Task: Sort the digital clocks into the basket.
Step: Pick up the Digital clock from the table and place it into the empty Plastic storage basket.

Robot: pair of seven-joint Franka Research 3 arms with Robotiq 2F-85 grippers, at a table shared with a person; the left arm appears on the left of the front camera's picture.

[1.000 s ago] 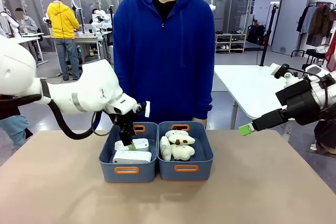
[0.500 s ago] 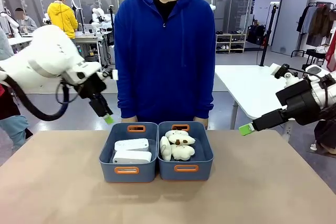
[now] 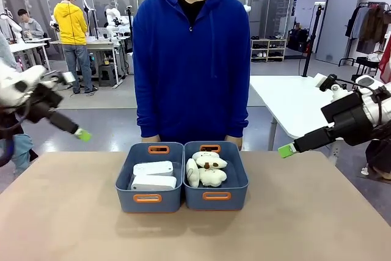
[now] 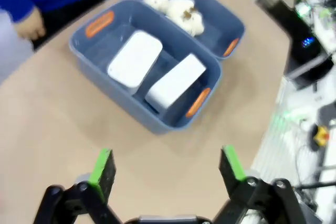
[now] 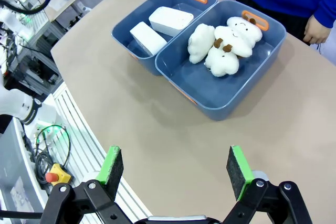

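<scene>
Two white digital clocks (image 3: 153,168) (image 3: 153,182) lie side by side in the left blue-grey basket (image 3: 148,205). The left wrist view looks down on both clocks (image 4: 135,59) (image 4: 176,80) in the basket (image 4: 152,124), with my left gripper (image 4: 167,166) open and nothing between its fingers. From the front, that left gripper (image 3: 82,134) hangs above the table's far left, well apart from the basket. My right gripper (image 3: 286,150) hovers open off to the right. Its wrist view shows the right gripper (image 5: 175,167) with nothing in it and the clocks (image 5: 170,19) (image 5: 148,38) far ahead.
The adjoining tub (image 3: 217,205) holds cream plush toys (image 3: 208,169), and these plush toys (image 5: 223,45) lie close together. A person in a blue hoodie (image 3: 190,59) stands just behind both tubs, a hand (image 5: 315,35) at the table's far edge. Bare tabletop (image 3: 195,236) surrounds the tubs.
My left arm has risen from over the basket and swung back to the far left, its gripper open throughout. Both clocks stay in the basket. The right arm has not moved.
</scene>
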